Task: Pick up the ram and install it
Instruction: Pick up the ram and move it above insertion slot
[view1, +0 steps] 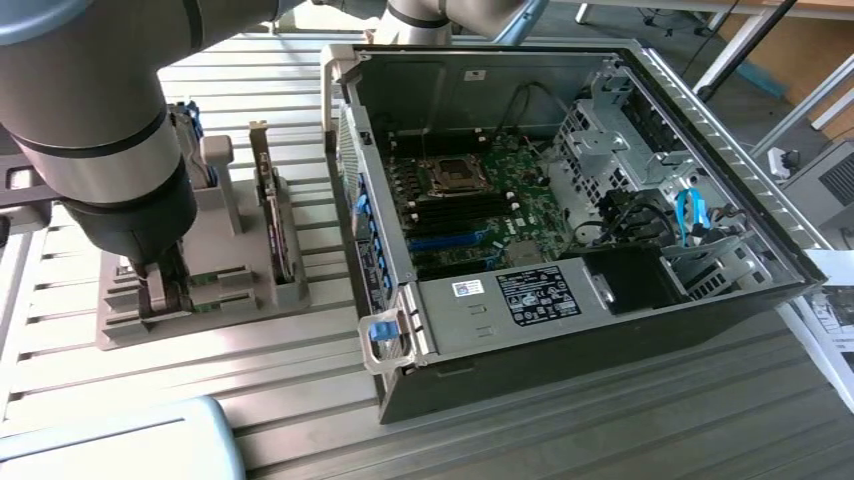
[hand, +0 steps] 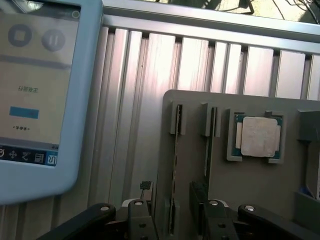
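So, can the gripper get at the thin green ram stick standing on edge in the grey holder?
Probably yes. The open gripper hangs above the grey holder, its fingers either side of the thin green ram stick, with nothing between. A second stick beside it stands close to one finger.

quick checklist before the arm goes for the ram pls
1. Hand open: ok, its fingers stand apart.
2. Hand lined up on a ram stick: ok, the stick runs into the gap between the fingers.
3. Stick seated on edge in the gray holder: ok.
4. Neighbouring stick clear of the hand: cannot tell, its end runs behind one finger.
5. Computer case open, board exposed: ok.
6. Free memory slot on the board: cannot tell.
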